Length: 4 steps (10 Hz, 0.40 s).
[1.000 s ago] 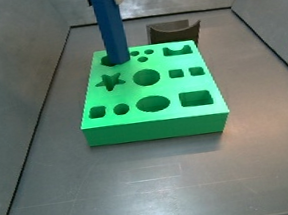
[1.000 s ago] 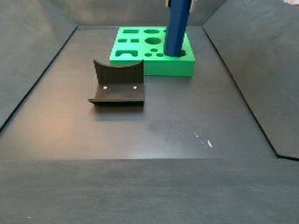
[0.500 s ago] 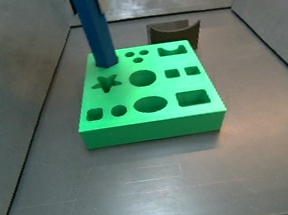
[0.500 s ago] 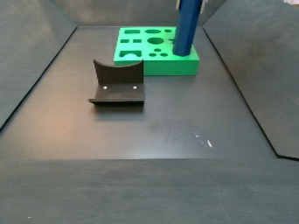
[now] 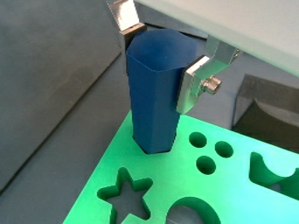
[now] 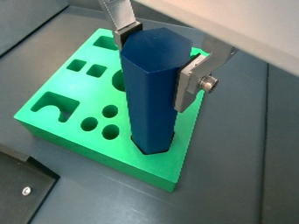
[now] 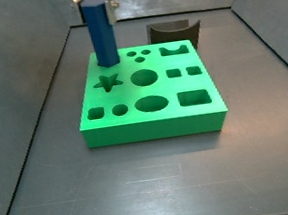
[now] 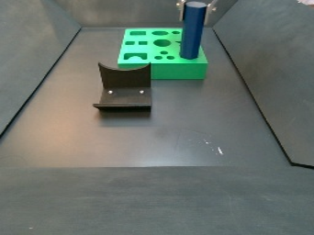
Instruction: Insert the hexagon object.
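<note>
The hexagon object, a tall plain blue rod (image 7: 101, 35), stands upright with its lower end at the far left corner of the green block (image 7: 155, 113). The block has several shaped holes; the one under the rod is hidden. The rod also shows in a side view (image 8: 193, 32) at the block's (image 8: 147, 55) corner. My gripper (image 5: 160, 48) is shut on the rod's top. In both wrist views a silver finger presses each side of the rod (image 5: 193, 79) (image 6: 193, 83). The rod (image 6: 152, 87) hides part of the green block (image 6: 70, 105).
The fixture, a dark L-shaped bracket on a base plate (image 8: 123, 87), stands on the floor apart from the block; it also shows behind the block in a side view (image 7: 173, 30). Grey walls enclose the dark floor (image 8: 160, 156).
My gripper has come down with the rod. The rod's top, out of frame before, now shows, and the rod stands lower at the block's corner.
</note>
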Available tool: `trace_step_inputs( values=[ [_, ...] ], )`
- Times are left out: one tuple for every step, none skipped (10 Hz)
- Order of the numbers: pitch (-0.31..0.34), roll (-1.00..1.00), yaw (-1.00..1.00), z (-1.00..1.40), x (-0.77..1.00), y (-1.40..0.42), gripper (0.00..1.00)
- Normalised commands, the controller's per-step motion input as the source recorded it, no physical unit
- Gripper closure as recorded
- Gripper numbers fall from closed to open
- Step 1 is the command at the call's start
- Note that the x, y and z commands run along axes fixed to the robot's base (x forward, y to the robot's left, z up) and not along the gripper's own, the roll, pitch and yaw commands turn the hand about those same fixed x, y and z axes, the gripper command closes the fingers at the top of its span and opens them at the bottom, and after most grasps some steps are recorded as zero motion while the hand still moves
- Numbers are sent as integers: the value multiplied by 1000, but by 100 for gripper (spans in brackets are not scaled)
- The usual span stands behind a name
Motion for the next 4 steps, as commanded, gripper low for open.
trace_step_inputs(
  values=[
    [206, 0, -97, -217, 246, 0, 100],
    [220, 0, -97, -197, 243, -31, 100],
    [91, 0, -49, -91, 123, -11, 100],
    [0, 0, 0, 0, 0, 0, 100]
  ],
)
